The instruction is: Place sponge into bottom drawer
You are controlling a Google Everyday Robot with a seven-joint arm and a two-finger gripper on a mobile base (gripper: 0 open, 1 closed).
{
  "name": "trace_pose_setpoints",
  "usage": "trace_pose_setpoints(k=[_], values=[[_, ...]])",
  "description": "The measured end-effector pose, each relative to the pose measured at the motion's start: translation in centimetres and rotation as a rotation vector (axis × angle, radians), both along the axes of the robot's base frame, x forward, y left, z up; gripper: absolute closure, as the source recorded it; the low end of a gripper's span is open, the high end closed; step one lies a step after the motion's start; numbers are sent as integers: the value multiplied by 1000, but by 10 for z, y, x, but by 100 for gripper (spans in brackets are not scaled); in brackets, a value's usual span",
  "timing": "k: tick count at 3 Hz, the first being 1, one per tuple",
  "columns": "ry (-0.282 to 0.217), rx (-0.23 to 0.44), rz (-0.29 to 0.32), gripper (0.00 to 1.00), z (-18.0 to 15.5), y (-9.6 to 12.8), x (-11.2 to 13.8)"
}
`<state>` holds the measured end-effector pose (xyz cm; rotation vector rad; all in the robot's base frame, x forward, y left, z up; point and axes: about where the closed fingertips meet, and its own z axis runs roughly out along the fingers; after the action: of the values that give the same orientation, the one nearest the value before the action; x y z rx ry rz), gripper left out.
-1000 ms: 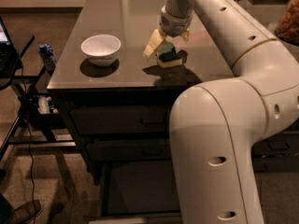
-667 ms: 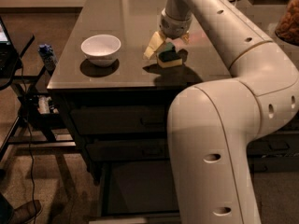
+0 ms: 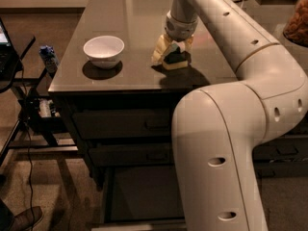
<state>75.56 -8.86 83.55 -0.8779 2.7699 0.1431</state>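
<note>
The gripper point(image 3: 173, 50) is down at the sponge point(image 3: 176, 60), which rests on the dark countertop point(image 3: 120, 13) near its front edge. It is closing, but whether it grips the sponge yet or merely sits around it, I cannot tell. A white bowl point(image 3: 104, 50) stands at nine o'clock from the sponge, well apart. Toward six o'clock, down by the floor, the bottom drawer point(image 3: 139, 191) is pulled open.

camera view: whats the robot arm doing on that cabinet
The robot's arm reaches over the cabinet top, its gripper down at the sponge, which sits on the top near a white bowl. The bottom drawer below is pulled open; the sponge is not yet in it.
</note>
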Motion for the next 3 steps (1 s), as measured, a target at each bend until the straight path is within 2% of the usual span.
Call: trace_pose_setpoints(k=[3], values=[[0,0,0,89,0,0,0]])
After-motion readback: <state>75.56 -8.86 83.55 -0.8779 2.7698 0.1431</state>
